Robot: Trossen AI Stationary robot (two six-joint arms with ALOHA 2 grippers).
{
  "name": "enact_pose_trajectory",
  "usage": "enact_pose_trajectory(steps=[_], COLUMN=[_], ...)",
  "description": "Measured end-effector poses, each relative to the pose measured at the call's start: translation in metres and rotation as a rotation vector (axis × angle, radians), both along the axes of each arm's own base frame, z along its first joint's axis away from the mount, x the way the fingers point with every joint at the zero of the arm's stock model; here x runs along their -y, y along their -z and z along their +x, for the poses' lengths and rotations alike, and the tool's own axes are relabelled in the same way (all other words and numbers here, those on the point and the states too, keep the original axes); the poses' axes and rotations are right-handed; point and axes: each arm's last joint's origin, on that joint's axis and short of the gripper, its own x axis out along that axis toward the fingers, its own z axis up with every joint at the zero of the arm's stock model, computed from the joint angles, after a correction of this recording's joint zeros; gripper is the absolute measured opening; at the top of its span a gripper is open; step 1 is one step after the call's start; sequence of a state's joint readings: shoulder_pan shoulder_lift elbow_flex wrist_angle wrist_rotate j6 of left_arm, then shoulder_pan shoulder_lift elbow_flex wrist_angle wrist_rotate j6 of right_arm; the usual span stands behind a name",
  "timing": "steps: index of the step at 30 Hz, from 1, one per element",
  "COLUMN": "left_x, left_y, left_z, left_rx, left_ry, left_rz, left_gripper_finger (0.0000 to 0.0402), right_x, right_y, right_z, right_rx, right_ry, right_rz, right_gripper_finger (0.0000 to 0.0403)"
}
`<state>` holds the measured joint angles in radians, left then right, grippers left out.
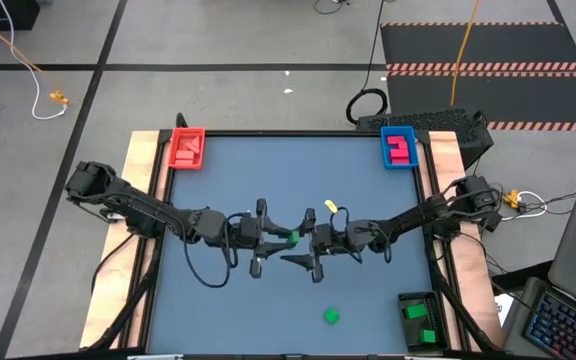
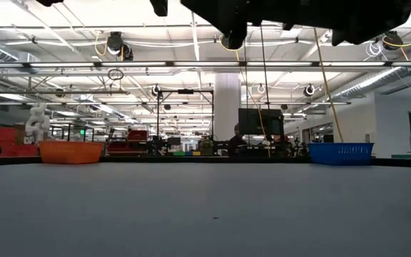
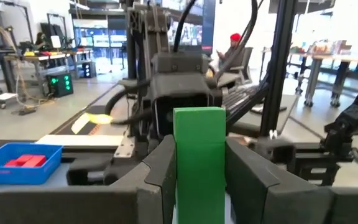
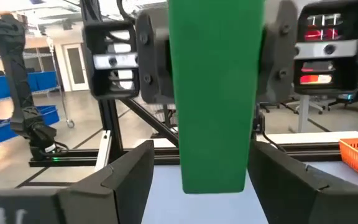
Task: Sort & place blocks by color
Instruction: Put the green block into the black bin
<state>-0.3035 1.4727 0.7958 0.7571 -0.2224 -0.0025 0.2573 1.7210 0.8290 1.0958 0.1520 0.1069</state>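
My two arms meet over the middle of the blue-grey table. My left gripper (image 1: pixel 284 238) points level and is shut on a green block (image 1: pixel 294 237), a short bar that stands upright well above the table. My right gripper (image 1: pixel 310 243) faces it, open. Its fingers (image 4: pixel 126 180) stand on either side of the bar's lower end (image 4: pixel 215 168), and I see no touch. A second green block (image 1: pixel 331 316) lies on the table toward the near edge. My left gripper pinches the green bar's two opposite sides (image 3: pixel 178 165) between its two fingers (image 3: pixel 160 174). The fingers come in level from the table's left. The bar stands upright in the hold, lifted clear of the table, and its lower end hangs free.
A red tray (image 1: pixel 187 148) with red blocks stands at the far left corner. At the far right corner is a blue tray (image 1: pixel 399 147) with pink blocks. A dark tray (image 1: pixel 420 320) with green blocks sits at the near right. A small yellow piece (image 1: pixel 331 207) is on the cable loop of my right gripper.
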Motion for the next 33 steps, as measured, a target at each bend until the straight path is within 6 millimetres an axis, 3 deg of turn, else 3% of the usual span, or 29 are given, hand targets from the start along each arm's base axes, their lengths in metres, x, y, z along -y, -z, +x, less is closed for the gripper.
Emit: enact_pose_trajectory(steps=[15,20,27,33], left_x=[0.001,0.001,0.001,0.003], left_y=[0.005,0.007,0.011,0.014], left_z=[0.002,0.003,0.003,0.002], left_rx=[-0.016,-0.035,-0.077,-0.106], left_ry=[0.009,0.009,0.012,0.037], left_rz=[0.000,0.010,0.034,0.064], left_gripper_finger=[0.0108,0.0108,0.0108,0.0127], right_x=[-0.004,-0.004,-0.004,-0.004], right_y=[-0.004,0.000,0.002,0.006], right_z=[-0.001,-0.001,0.000,0.000], right_rx=[0.005,-0.026,-0.049,-0.078], right_ry=[-0.002,0.002,0.007,0.011], right_rz=[-0.067,-0.124,-0.183,-0.224], right_gripper_finger=[0.0238,0.0197,0.0098,0.0097])
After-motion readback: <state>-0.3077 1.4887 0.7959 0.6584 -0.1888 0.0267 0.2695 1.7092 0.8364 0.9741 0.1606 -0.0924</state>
